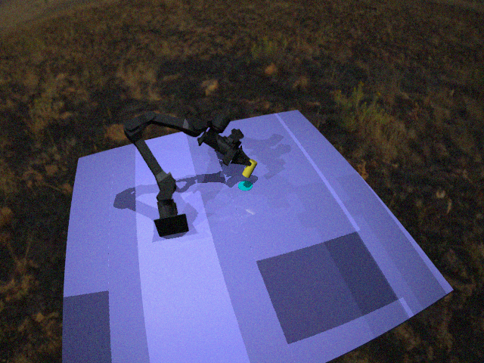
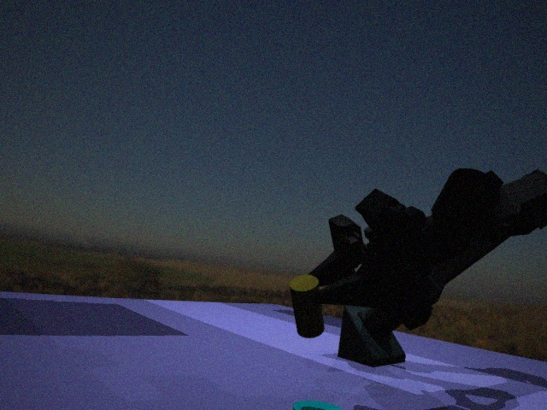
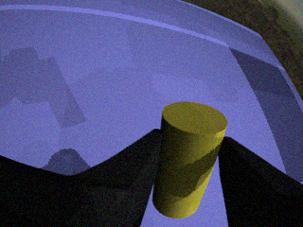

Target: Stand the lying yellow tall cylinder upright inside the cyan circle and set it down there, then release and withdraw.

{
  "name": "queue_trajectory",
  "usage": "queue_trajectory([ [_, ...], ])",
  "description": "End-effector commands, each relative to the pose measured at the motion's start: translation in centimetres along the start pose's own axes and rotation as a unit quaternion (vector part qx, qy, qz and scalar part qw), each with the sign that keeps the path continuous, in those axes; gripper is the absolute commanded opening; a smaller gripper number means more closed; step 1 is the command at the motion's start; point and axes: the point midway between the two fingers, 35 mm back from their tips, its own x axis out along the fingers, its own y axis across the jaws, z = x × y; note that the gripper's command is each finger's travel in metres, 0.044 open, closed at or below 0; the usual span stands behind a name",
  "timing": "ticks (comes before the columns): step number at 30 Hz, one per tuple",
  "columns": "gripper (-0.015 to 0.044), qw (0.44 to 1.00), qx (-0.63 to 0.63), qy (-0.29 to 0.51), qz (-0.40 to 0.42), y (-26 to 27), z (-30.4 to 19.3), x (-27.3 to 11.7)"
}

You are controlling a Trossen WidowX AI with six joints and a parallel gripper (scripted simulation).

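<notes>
The yellow tall cylinder (image 1: 249, 169) (image 2: 308, 308) (image 3: 187, 161) is held in the air between the fingers of my gripper (image 1: 250, 162) (image 3: 191, 140), which is shut on it near its upper end. In the exterior view the cylinder is close to upright, with a slight tilt. The cyan circle (image 1: 242, 187) (image 2: 317, 403) lies flat on the table, below the cylinder, and a shadow falls over part of it. The circle is cut off by the lower edge in the exterior view and does not show in the wrist view.
The table (image 1: 234, 242) (image 2: 176, 366) carries shadows of the arm and large dark and pale patches. The arm's base (image 1: 171, 225) (image 2: 371, 348) stands on the table. The table's far edge lies behind the gripper in the top view.
</notes>
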Motion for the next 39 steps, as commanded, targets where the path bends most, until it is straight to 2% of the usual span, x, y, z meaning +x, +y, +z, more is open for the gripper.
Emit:
queue_trajectory([
  [1,0.0105,1.000,0.008,-0.014,-0.001,-0.1,-0.1,-0.1],
  [39,0.0105,0.988,0.088,-0.126,0.029,0.1,0.2,-1.7],
])
